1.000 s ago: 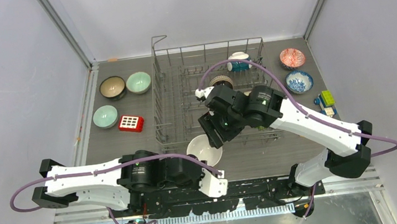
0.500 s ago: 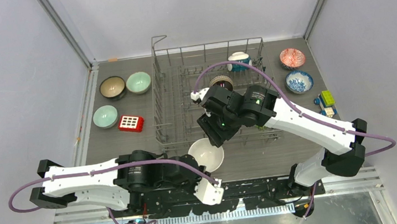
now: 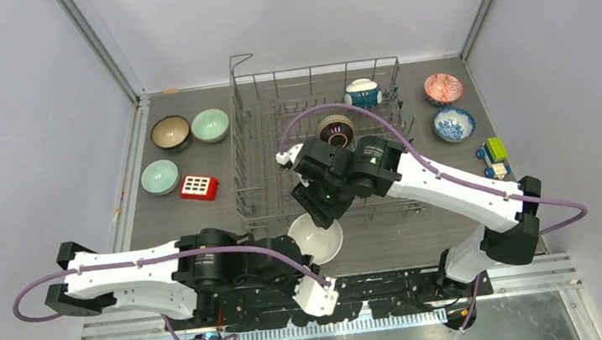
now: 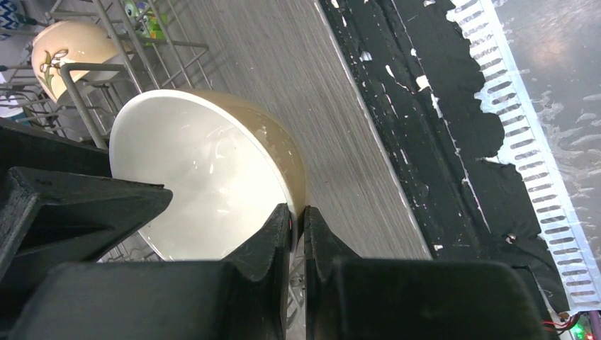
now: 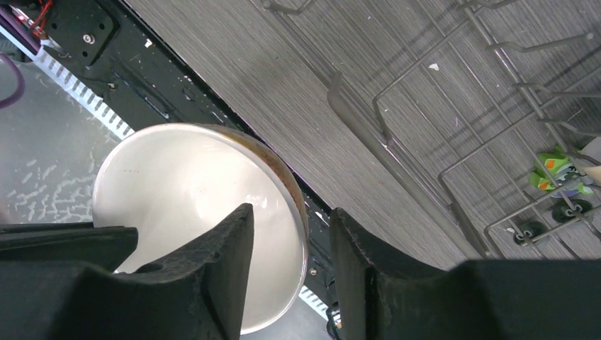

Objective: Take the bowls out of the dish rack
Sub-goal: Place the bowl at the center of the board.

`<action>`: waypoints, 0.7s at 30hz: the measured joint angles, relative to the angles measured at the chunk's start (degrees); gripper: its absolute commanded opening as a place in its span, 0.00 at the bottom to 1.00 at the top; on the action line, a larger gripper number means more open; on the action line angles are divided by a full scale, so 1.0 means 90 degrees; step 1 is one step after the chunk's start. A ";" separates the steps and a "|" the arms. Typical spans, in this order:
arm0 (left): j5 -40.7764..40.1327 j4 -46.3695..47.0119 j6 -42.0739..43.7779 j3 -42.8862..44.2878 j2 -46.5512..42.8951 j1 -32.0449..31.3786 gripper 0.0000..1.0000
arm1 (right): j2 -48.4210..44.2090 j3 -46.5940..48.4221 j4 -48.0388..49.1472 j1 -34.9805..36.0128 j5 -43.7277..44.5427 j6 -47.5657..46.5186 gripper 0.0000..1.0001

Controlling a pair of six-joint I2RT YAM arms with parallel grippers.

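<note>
A cream bowl point(image 3: 322, 239) with a tan outside hangs just in front of the dish rack point(image 3: 242, 142), near the table's front edge. My left gripper point(image 3: 310, 258) is shut on its near rim point(image 4: 298, 212), one finger inside the bowl point(image 4: 205, 170) and one outside. From the rack side, my right gripper point(image 3: 320, 216) stands open astride the far rim of this bowl point(image 5: 191, 205). Its jaws point(image 5: 290, 219) show a gap to the rim on both sides. A dark ribbed bowl point(image 3: 335, 129) and a teal-and-white bowl point(image 3: 362, 93) sit in the rack.
On the table left of the rack are a brown bowl point(image 3: 170, 133), two pale green bowls point(image 3: 210, 125) and a red block point(image 3: 199, 187). On the right are a red patterned bowl point(image 3: 443, 87), a blue patterned bowl point(image 3: 453, 123) and toys point(image 3: 495, 156). A flowered cream bowl point(image 4: 71, 46) leans in the rack.
My right gripper has moved left and toward the front, down over the cream bowl's rim, with its jaws narrowing. The left gripper has held the bowl almost in place.
</note>
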 measured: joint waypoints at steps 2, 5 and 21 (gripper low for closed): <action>0.0000 0.0000 0.0029 0.0000 0.0000 -0.0012 0.00 | 0.0002 -0.0027 0.0010 0.0000 0.0000 0.0000 0.44; -0.0002 0.0000 0.0097 0.0000 0.0000 -0.0017 0.00 | 0.0000 -0.0049 0.0051 0.0007 -0.0010 0.0000 0.41; -0.0051 -0.0126 0.0102 0.0000 -0.0019 -0.0036 0.36 | -0.0119 -0.0466 0.0029 0.0083 0.0002 -0.0095 0.01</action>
